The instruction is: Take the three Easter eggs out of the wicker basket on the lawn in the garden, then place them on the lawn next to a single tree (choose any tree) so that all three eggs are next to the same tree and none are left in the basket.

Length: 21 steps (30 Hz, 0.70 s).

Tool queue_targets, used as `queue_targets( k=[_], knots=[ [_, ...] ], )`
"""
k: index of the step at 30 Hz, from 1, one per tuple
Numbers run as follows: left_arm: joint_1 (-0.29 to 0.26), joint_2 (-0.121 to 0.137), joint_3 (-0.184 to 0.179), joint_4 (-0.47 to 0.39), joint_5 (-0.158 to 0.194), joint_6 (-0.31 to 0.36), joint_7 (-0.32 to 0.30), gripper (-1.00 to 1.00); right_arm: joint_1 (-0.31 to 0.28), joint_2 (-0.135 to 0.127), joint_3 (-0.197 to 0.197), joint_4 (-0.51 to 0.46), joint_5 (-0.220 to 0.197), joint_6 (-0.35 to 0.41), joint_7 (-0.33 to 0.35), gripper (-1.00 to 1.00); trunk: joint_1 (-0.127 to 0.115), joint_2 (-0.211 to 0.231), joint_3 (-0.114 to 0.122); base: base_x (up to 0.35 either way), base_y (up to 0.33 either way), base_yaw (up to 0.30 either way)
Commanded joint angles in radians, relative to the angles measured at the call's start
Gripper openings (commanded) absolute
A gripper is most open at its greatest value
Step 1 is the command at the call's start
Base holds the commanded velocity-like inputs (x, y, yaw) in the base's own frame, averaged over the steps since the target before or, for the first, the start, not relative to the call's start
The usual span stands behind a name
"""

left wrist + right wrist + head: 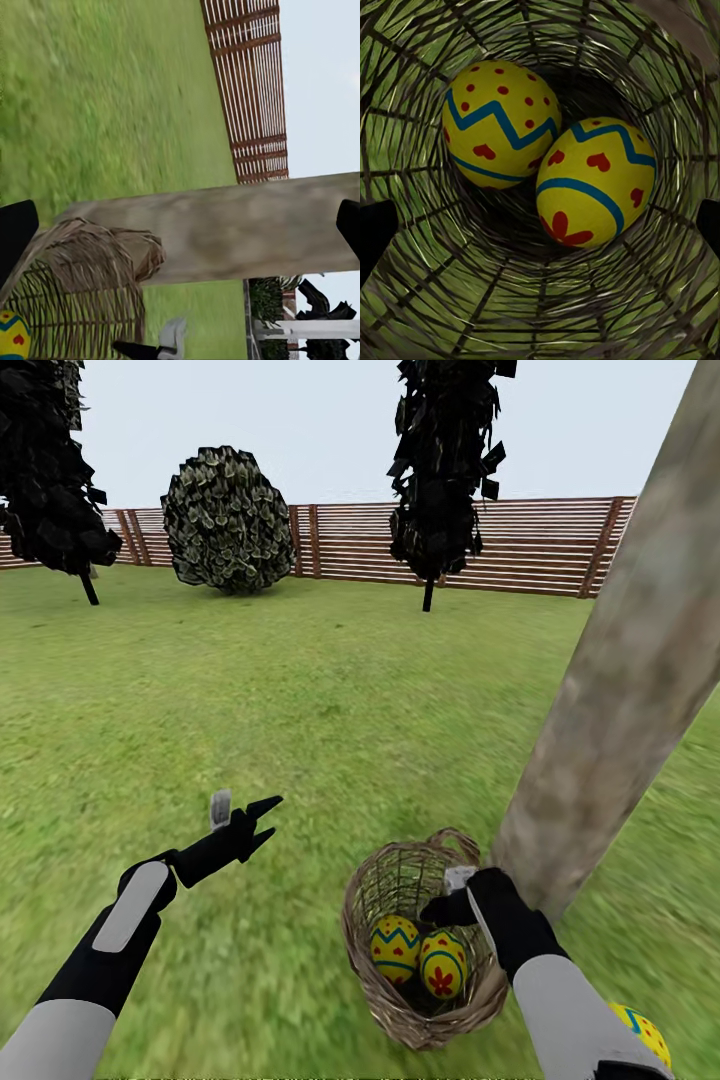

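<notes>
From my head camera, my right pincer (462, 895) hangs over the mouth of the wicker basket (375, 980), which sits on the lawn (300, 710) right against the foot of the pale tree trunk (620, 680). Two eggs (395, 948) lie side by side in the bottom of the basket, just below and in front of that pincer; a third egg (643, 1032) lies on the grass by my right forearm, near the trunk. My left pincer (240, 822) is held out over bare grass, well apart from the basket, its fingers spread wide. From my left wrist, I see the trunk (225, 232) with the basket (82, 285) touching it, one egg (13, 336) inside the basket, and the fence (251, 90) beyond. From my right wrist, I look straight down into the basket (435, 300): the two eggs (499, 124) touch each other on its floor, lying between my dark fingertips (375, 232), which stand wide apart and hold nothing.
</notes>
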Motion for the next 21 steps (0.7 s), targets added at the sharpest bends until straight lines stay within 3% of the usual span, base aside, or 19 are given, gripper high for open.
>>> queue_targets(
  k=[1, 15, 21],
  knots=[
    [-0.001, 0.001, 0.000, 0.000, 0.001, 0.003, -0.003, 1.00, -0.001, 0.001, -0.006, 0.001, 0.010, -0.001, 0.006, 1.00, 0.004, -0.008, -0.004, 0.000, 0.000, 0.000],
    [-0.001, -0.001, 0.000, 0.003, 0.001, 0.003, -0.002, 1.00, -0.001, 0.017, -0.007, 0.068, 0.008, -0.103, -0.082, 1.00, 0.057, -0.106, -0.048, 0.000, 0.000, 0.000],
    [-0.001, -0.001, 0.000, 0.003, 0.001, 0.003, -0.002, 1.00, -0.001, 0.016, -0.008, 0.067, 0.008, -0.126, -0.124, 1.00, 0.061, -0.109, -0.071, 0.000, 0.000, 0.000]
  ],
)
